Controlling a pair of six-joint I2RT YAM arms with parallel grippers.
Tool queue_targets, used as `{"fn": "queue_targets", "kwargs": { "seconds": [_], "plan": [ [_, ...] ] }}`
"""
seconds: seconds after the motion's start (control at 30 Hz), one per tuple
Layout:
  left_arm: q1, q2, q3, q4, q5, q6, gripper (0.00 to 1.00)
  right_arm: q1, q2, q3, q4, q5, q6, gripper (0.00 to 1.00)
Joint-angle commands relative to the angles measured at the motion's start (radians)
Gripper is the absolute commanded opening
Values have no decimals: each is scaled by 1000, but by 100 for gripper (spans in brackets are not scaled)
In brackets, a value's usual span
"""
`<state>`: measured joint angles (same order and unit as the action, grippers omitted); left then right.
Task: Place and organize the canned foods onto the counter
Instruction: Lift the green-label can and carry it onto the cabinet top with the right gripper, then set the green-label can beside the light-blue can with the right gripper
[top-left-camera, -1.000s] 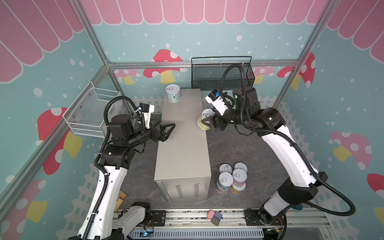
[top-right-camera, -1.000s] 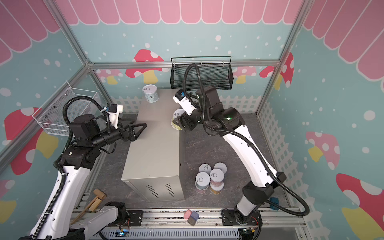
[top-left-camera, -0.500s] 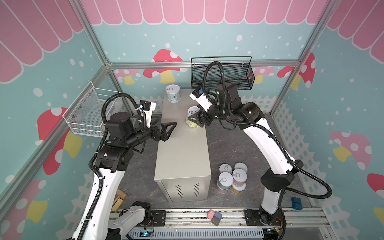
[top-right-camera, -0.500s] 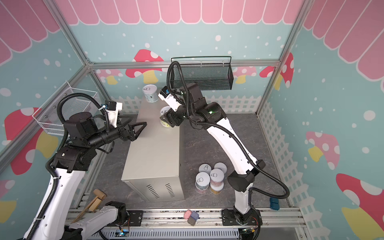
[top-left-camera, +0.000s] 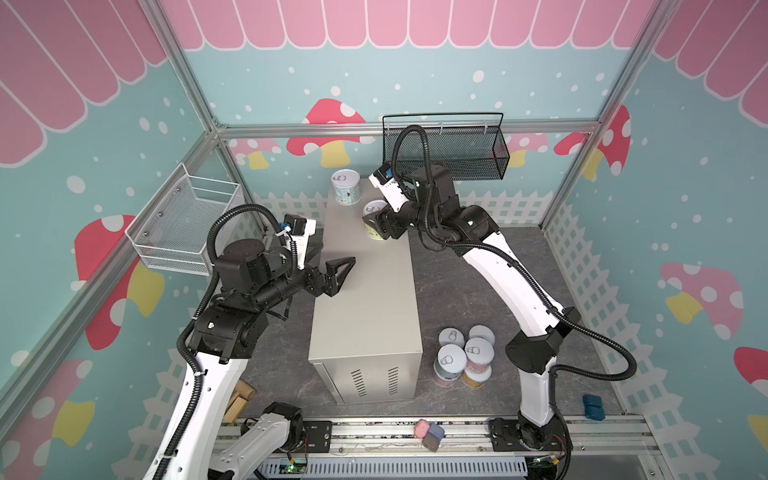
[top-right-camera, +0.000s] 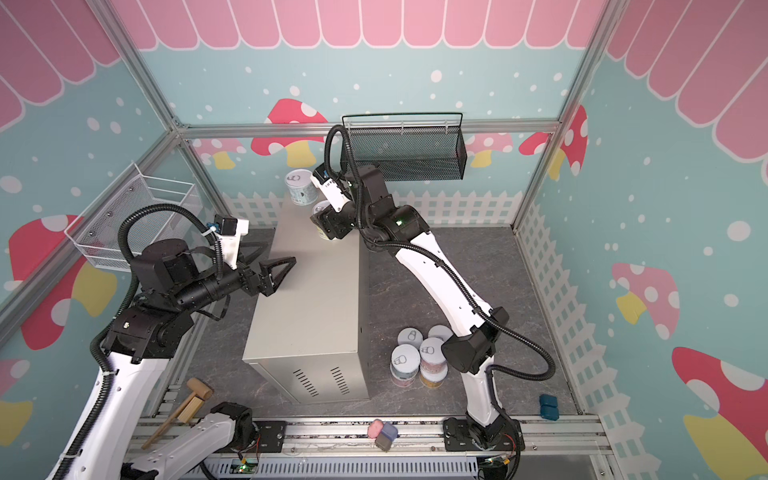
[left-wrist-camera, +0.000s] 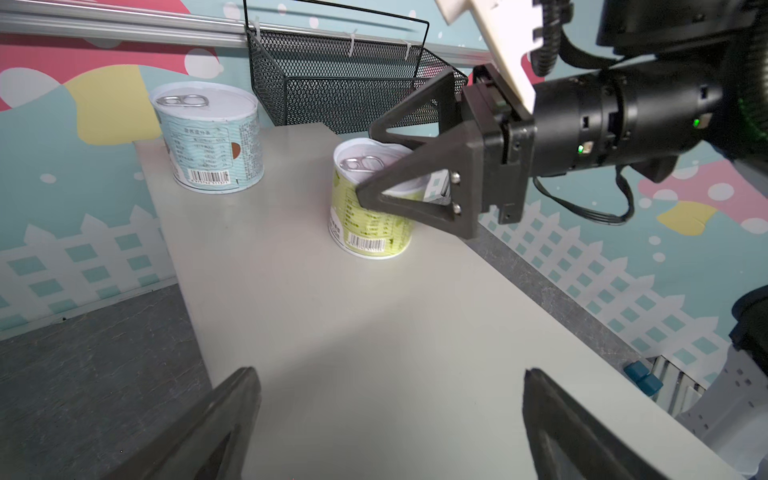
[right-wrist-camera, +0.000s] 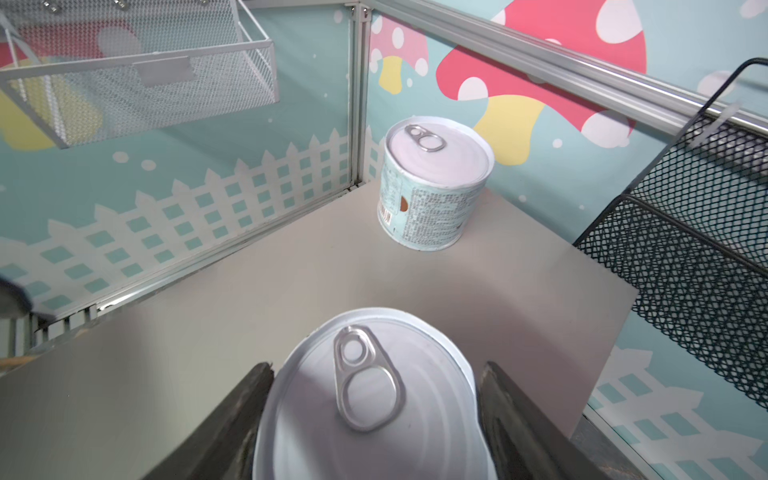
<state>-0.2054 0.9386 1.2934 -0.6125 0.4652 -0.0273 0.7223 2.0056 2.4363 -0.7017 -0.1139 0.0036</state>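
The counter (top-left-camera: 365, 316) (top-right-camera: 316, 316) is a tall beige-grey box in the middle of both top views. A light blue can (top-left-camera: 345, 187) (left-wrist-camera: 210, 141) (right-wrist-camera: 432, 187) stands upright on its far end. My right gripper (top-left-camera: 376, 224) (top-right-camera: 326, 224) (right-wrist-camera: 376, 374) is shut on a yellow-green can (top-left-camera: 372, 208) (left-wrist-camera: 370, 232), one finger on each side of its rim. The can is upright, its base at or just above the counter top, a short way nearer than the light blue one. My left gripper (top-left-camera: 336, 255) (left-wrist-camera: 390, 374) hangs open and empty over the counter's left edge. Several more cans (top-left-camera: 465, 357) are stacked on the floor at the counter's right.
A black wire basket (top-left-camera: 444, 153) hangs on the back wall just beyond the right arm. A white mesh basket (top-left-camera: 183, 224) hangs on the left wall. A wooden mallet (top-right-camera: 183, 405) lies at the front left, a blue block (top-left-camera: 592, 405) at the front right, small blocks (top-left-camera: 428, 430) on the front rail.
My right gripper has carried the yellow-green can left from the counter's right edge to over its far part, closer to the light blue can. The left arm has barely moved.
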Motion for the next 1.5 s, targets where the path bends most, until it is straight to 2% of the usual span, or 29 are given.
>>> {"fn": "queue_targets", "kwargs": {
  "seconds": [0.0,0.23,0.3,0.43,0.53,0.8,1.13,1.47],
  "plan": [
    [-5,-33,-58,46,-20,43,99,-26,76,-2,35,65,25,73],
    [-4,-95,-135,91,-18,45,99,-76,183,82,122,15,37,80],
    [-3,-105,-149,95,-12,43,99,-81,197,89,151,0,34,88],
    [-3,-123,-171,117,-8,40,99,-82,184,89,182,-29,38,95],
    [-4,-127,-176,129,5,32,99,-82,152,65,172,-20,37,96],
    [-3,-139,-184,143,24,21,99,-80,0,-174,261,7,41,96],
    [-1,-142,-187,146,30,21,99,-81,21,-143,286,48,61,92],
    [-1,-144,-194,148,29,21,99,-80,48,-107,314,62,69,75]
  ]
}}
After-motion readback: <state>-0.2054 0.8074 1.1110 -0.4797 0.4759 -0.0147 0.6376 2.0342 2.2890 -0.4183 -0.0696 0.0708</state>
